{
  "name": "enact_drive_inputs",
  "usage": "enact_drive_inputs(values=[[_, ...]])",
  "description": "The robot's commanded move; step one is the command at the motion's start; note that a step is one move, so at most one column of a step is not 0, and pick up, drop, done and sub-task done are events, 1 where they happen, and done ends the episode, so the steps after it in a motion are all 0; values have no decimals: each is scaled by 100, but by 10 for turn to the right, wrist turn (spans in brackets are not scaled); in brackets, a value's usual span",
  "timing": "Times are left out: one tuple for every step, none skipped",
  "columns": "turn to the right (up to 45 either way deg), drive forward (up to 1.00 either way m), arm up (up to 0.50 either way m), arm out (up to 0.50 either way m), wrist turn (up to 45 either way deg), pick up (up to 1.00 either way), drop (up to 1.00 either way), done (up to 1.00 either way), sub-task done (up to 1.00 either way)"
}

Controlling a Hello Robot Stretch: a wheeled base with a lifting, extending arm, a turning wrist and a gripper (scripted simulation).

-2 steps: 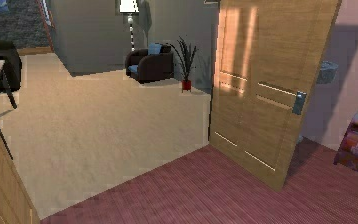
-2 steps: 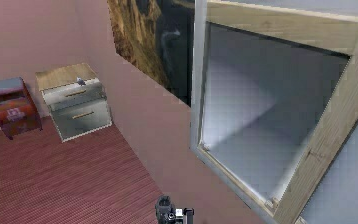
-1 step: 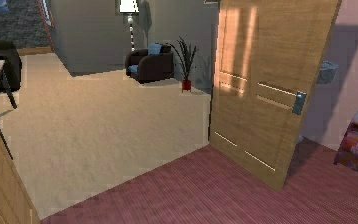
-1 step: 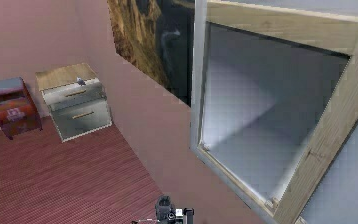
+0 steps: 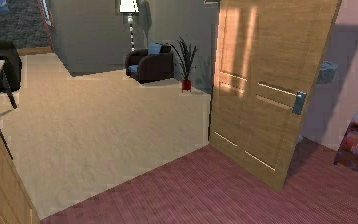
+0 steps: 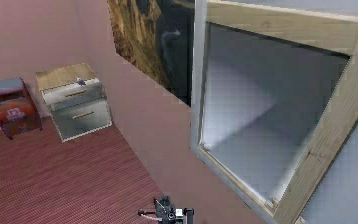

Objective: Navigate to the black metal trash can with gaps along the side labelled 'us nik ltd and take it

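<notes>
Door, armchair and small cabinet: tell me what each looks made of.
Door: light wood, satin finish; grain streaks run down it, with a grey, metal-looking handle.
Armchair: dark upholstery, possibly leather or fabric; too small to tell which.
Cabinet: grey drawer fronts, perhaps painted metal or wood, under a pale wood-like top.

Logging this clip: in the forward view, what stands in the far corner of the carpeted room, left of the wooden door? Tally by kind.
Dark armchair: 1
Potted plant: 1
Floor lamp: 1
Total: 3
</notes>
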Motion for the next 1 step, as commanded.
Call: enact_drive_inputs(values=[[0,0,0,0,270,0,0,0,0]])
